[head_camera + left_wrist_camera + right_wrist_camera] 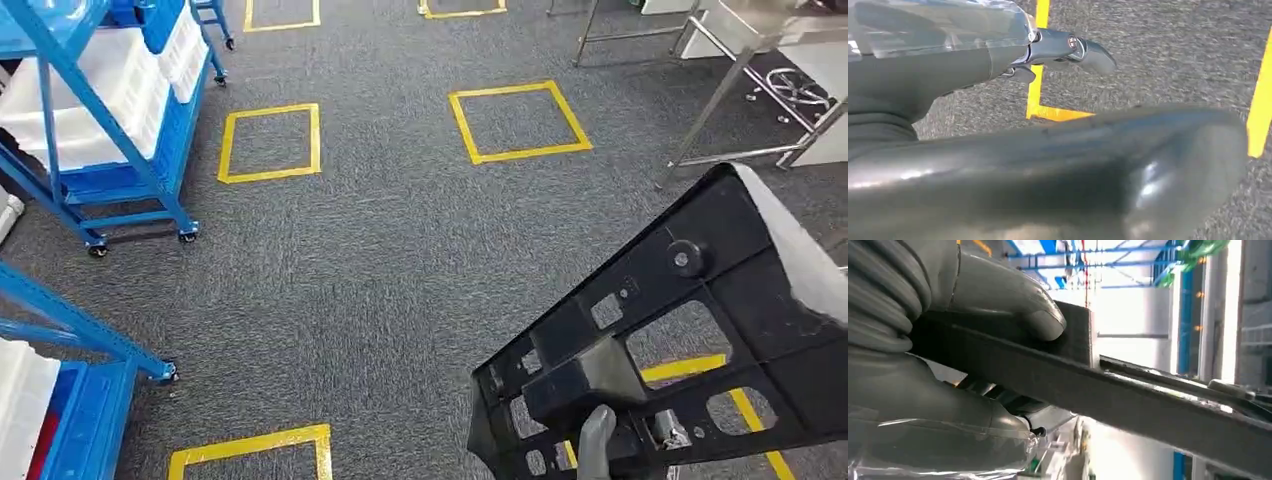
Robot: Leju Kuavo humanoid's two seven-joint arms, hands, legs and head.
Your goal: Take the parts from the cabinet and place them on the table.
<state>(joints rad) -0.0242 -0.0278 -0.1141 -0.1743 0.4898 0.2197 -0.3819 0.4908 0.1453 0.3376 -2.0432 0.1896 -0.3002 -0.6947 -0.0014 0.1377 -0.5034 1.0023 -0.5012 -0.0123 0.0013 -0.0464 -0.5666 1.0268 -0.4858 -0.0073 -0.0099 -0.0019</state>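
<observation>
A large flat black plastic part [690, 330] with several cut-out holes hangs over the carpet at the lower right of the head view, tilted up to the right. My right hand [597, 440] holds it from below at its near end. In the right wrist view my right hand [948, 340] clamps the black part [1128, 395] edge-on, the thumb pressed on one face and the fingers under the other. My left hand [973, 75] hangs over the carpet with nothing in it, one finger stretched out straight. The steel table [740, 30] stands at the far right.
A blue wheeled cabinet [100, 110] with white bins stands at the far left, and a second blue cabinet [70, 400] sits at the near left. Yellow tape squares [520, 120] mark the grey carpet between them and the table's legs.
</observation>
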